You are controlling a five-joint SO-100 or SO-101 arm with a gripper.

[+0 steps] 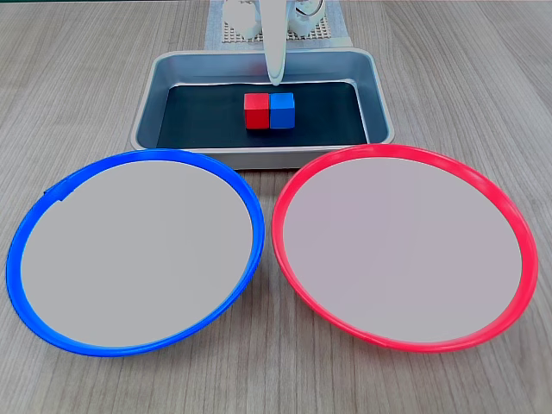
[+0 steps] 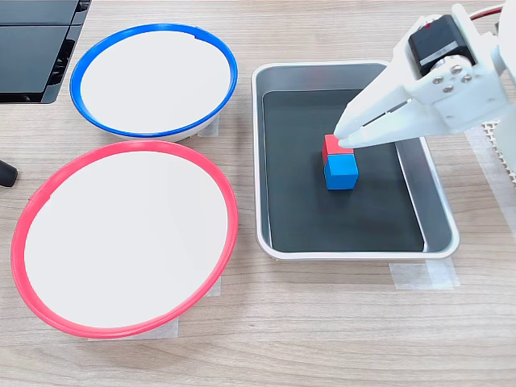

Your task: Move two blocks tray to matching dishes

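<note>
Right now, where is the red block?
The red block sits on the tray's black floor, touching the blue block on its right in that fixed view, with the gripper tips just above it.

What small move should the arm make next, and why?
Probably open the white pincer a bit and lower it over the small glossy red cube. Its tips look nearly closed just above that cube, which touches the glossy blue cube in the grey metal tray; both plates are empty.

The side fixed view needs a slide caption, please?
White hand above touching red block and blue block in tray.
</note>
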